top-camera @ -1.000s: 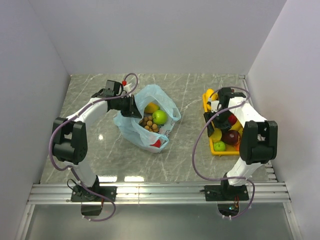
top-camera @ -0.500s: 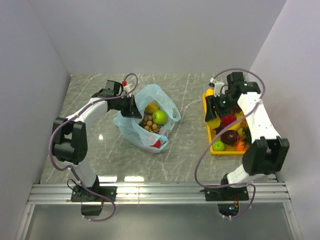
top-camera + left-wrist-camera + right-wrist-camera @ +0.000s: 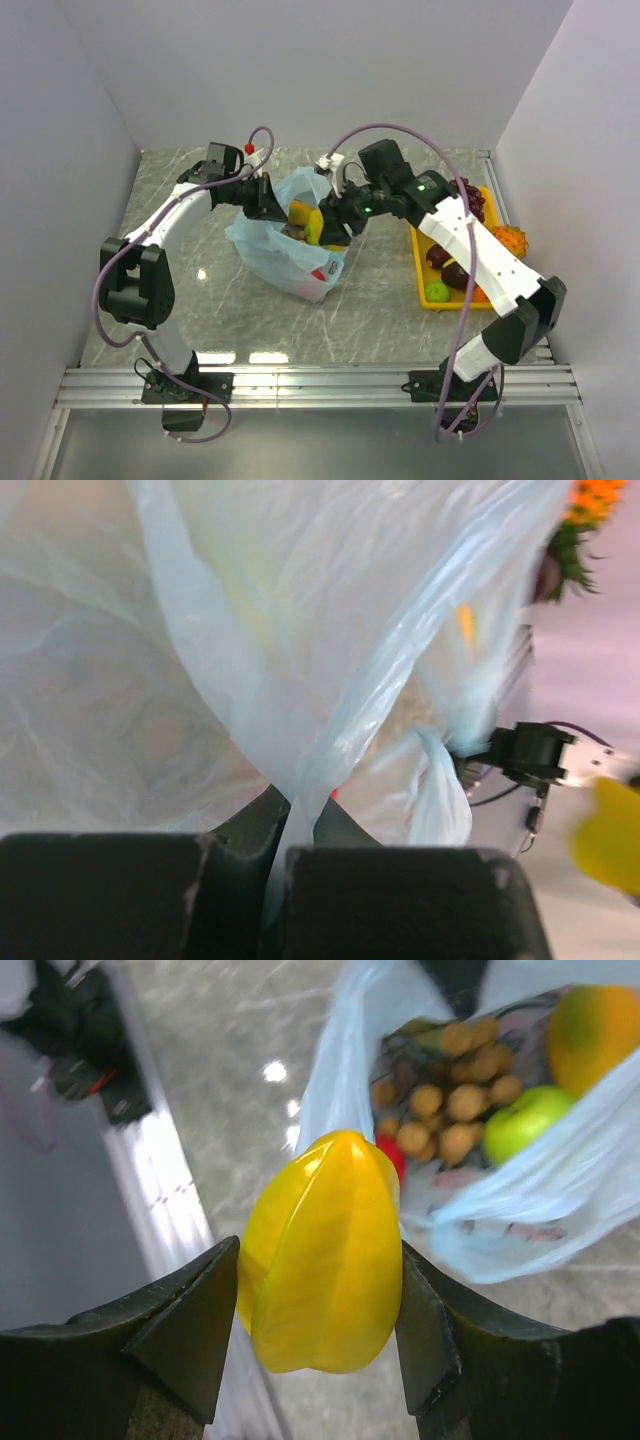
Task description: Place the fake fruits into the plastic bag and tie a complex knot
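The light-blue plastic bag [image 3: 285, 262] lies open at the table's middle left, holding an orange-yellow fruit [image 3: 299, 212], a green apple [image 3: 525, 1122], brown nuts [image 3: 450, 1110] and a red fruit. My left gripper [image 3: 268, 198] is shut on the bag's left handle [image 3: 330, 750] and holds it up. My right gripper [image 3: 325, 226] is shut on a yellow star fruit [image 3: 325, 1250] and hangs it over the bag's open mouth. No knot shows.
A yellow tray [image 3: 419, 268] at the right holds a green apple [image 3: 437, 291], dark red fruits, purple grapes [image 3: 470, 198] and an orange spiky fruit [image 3: 508, 240] at its edge. White walls close in on three sides.
My right arm lifted the star fruit from the tray and swung left across the table to above the bag. My left gripper kept its hold on the handle, raised slightly.
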### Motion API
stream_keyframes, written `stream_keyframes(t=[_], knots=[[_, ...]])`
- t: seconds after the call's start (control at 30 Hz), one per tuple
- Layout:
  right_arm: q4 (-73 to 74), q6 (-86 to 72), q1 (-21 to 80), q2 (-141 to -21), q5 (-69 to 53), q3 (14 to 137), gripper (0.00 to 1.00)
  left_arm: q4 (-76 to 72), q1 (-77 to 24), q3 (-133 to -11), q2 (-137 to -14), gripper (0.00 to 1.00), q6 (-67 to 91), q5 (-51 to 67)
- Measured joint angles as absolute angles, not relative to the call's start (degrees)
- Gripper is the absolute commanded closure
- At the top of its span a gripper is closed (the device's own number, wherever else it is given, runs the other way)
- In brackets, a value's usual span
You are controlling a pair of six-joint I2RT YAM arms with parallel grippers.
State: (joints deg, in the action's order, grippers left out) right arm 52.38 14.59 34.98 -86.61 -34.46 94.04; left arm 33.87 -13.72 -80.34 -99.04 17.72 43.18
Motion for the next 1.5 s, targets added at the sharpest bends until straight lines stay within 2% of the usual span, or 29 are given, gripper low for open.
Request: stream_keyframes(t=[0.27, 0.43, 0.47, 0.5, 0.57, 0.63, 0.67, 0.93, 1.13, 1.2, 1.27, 1.3, 1.5], knots=[[36.0, 8.6, 35.6, -97.7, -24.8, 91.6, 0.75, 37.3, -13.6, -82.8, -98.4, 1.0, 16.9, 48.2], [29.1, 5.3, 36.2, -108.6, -20.5, 96.4, 0.76, 38.8, -13.5, -82.8, -98.4, 1.0, 16.2, 49.3], [27.9, 4.6, 36.4, -110.5, -19.7, 97.7, 0.73, 38.8, -13.5, -82.8, -98.4, 1.0, 16.2, 49.4], [26.5, 3.7, 36.6, -112.4, -19.0, 98.9, 0.69, 38.8, -13.3, -82.9, -98.4, 1.0, 16.2, 49.7], [23.7, 1.4, 37.1, -115.0, -18.4, 100.2, 0.49, 38.7, -12.9, -82.9, -98.6, 0.99, 16.4, 50.2], [21.6, -1.1, 37.5, -116.3, -18.6, 100.2, 0.15, 38.6, -12.3, -83.2, -99.2, 0.99, 16.9, 50.7], [20.7, -2.6, 37.6, -116.6, -18.7, 100.2, 0.04, 38.3, -11.9, -83.4, -99.7, 0.98, 17.3, 50.9], [18.4, -4.6, 36.9, -115.6, -20.3, 97.8, 0.01, 38.0, -9.6, -83.9, -101.9, 0.94, 18.9, 51.8], [24.6, -2.2, 34.7, -109.0, -26.1, 95.3, 0.01, 37.7, -9.6, -83.9, -102.0, 0.94, 18.1, 50.8], [27.5, -0.1, 33.7, -104.7, -28.5, 94.5, 0.06, 37.1, -9.5, -83.6, -102.0, 0.96, 17.5, 50.0], [29.6, 2.1, 32.8, -100.0, -30.2, 93.8, 0.26, 36.3, -9.3, -83.1, -101.9, 0.98, 17.2, 49.8], [30.1, 2.9, 32.2, -97.9, -30.9, 93.3, 0.3, 35.7, -9.3, -82.5, -101.9, 0.99, 17.1, 49.9], [31.2, 3.6, 29.5, -94.8, -29.0, 89.8, 0.23, 32.4, -9.1, -77.0, -100.7, 0.99, 15.6, 51.3]])
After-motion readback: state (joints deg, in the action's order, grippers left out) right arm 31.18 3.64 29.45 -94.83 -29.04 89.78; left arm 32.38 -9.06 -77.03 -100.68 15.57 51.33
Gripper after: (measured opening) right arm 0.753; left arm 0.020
